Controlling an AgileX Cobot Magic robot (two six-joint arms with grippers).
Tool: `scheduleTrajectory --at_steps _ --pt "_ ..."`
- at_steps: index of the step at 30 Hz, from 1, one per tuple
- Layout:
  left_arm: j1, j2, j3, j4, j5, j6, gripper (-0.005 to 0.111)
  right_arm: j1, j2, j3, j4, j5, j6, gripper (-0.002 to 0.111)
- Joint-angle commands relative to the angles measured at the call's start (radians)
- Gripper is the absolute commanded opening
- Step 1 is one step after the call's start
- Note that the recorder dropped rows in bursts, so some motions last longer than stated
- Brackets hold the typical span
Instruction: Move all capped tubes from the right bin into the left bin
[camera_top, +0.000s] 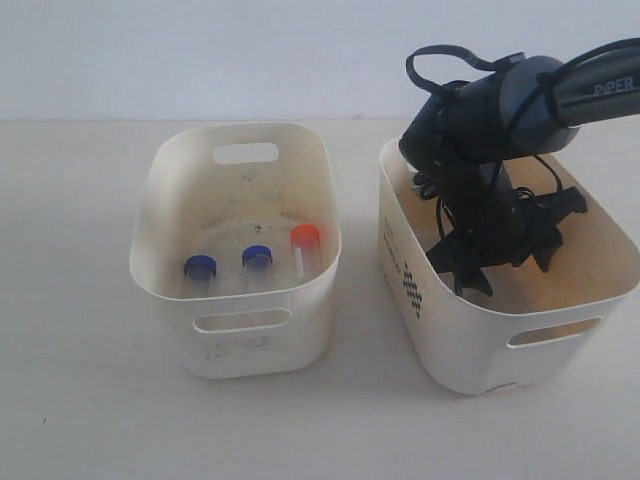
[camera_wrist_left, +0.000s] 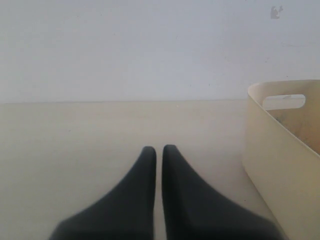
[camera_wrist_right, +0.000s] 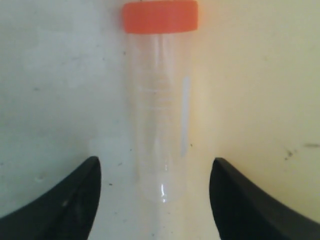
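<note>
A pale cream worktop (camera_top: 80, 400) met a plain white wall (camera_top: 200, 50). The right fingers (camera_wrist_right: 62, 205) stood apart astride a clear orange-capped plastic tube (camera_wrist_right: 160, 125); the left fingers (camera_wrist_left: 127, 205) seemingly lay closed.

Bright, flat, soft light all over the exterior view, with wall and tabletop washed nearly into one pale sheet. A faint shadow pools just in front of the right bin (camera_top: 470, 345); inside it there's a warm yellow glow, with darker shade beneath the right arm (camera_top: 480, 130). Left wrist view: the left gripper (camera_wrist_left: 159, 148) is featureless black, smeared out of focus. Right wrist view: the right gripper (camera_wrist_right: 155, 161) is equally dark, the orange-capped tube (camera_wrist_right: 160, 115) soft, with a small glint by its tip.
</note>
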Motion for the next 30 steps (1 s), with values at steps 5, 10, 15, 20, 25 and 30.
scheduleTrajectory --at_steps 5,10,15,20,25,30 --pt "-0.007 0.004 -0.002 -0.003 -0.007 -0.004 0.004 -0.009 0.054 0.000 -0.016 -0.001 -0.002 0.060" --pt "-0.007 0.004 -0.002 -0.003 -0.007 -0.004 0.004 -0.009 0.055 0.000 -0.036 -0.002 0.011 0.042" --pt "-0.007 0.004 -0.002 -0.003 -0.007 -0.004 0.004 -0.009 0.055 0.000 -0.036 -0.014 0.011 0.022" --pt "-0.007 0.004 -0.002 -0.003 -0.007 -0.004 0.004 -0.009 0.055 0.000 -0.033 -0.012 0.011 0.004" --pt "-0.007 0.004 -0.002 -0.003 -0.007 -0.004 0.004 -0.009 0.055 0.000 -0.035 -0.016 0.011 0.000" --pt "-0.007 0.004 -0.002 -0.003 -0.007 -0.004 0.004 -0.009 0.048 0.000 -0.037 -0.016 0.011 0.000"
